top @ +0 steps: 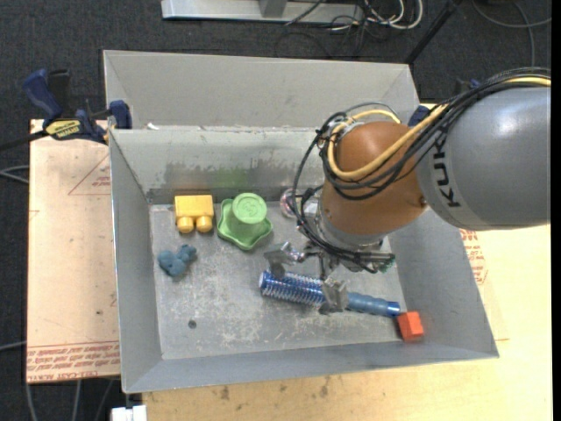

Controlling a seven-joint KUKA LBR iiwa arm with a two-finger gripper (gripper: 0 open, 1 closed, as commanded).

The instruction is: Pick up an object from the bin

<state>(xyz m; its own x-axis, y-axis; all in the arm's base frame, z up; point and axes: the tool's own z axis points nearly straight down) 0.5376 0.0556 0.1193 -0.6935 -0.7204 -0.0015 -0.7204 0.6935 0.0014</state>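
Observation:
My gripper (308, 275) hangs low over the bin floor, right of the middle, below the orange cover. It is open: one metal finger (284, 255) stands behind a blue hairbrush and the other finger (333, 295) in front of it, at the neck. The blue hairbrush (294, 288) lies flat, bristle head to the left and handle running right towards a small orange block (409, 324) near the front right corner. I see nothing lifted between the fingers.
A green lobed cup (243, 220) and a yellow block (194, 213) sit by the back wall at the left. A small blue figure (177, 260) lies at the far left. A pinkish thing (289, 203) peeks out behind the arm.

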